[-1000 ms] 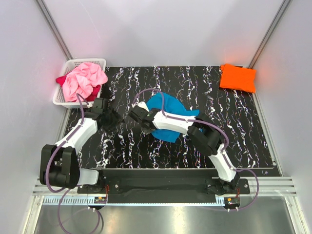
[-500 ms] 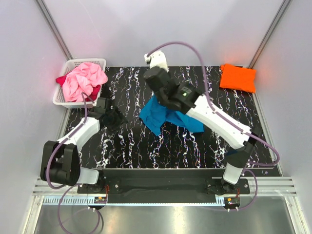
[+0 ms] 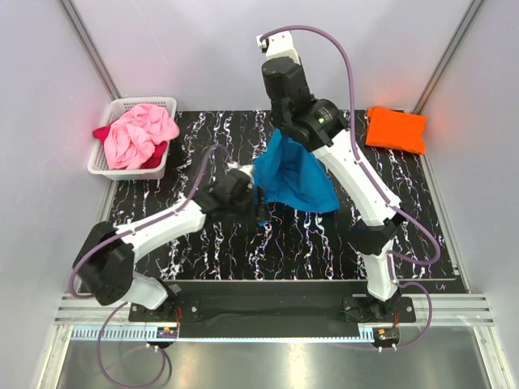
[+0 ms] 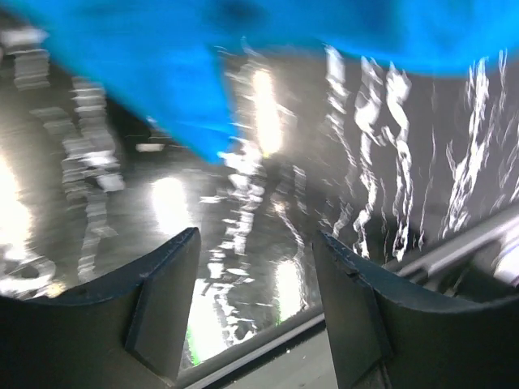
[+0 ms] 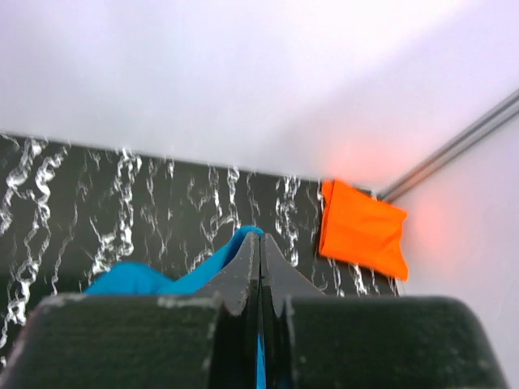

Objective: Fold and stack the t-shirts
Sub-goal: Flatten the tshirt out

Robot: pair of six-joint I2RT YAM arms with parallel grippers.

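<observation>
Turquoise t-shirt (image 3: pixel 293 174) hung from my right gripper (image 5: pixel 260 243), pinched tight; left gripper (image 4: pixel 255 243) gaped empty. Thin pinch might slip, shirt could drop.

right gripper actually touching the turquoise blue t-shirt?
Touching. The right wrist view shows the right gripper shut on an edge of the turquoise blue cloth t-shirt. In the top view the shirt hangs from it.

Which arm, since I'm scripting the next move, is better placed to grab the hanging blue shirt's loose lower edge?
Left. The left tool is open and empty beside the lower corner of the blue shirt; the right tool is shut on its top, holding it up.
</observation>
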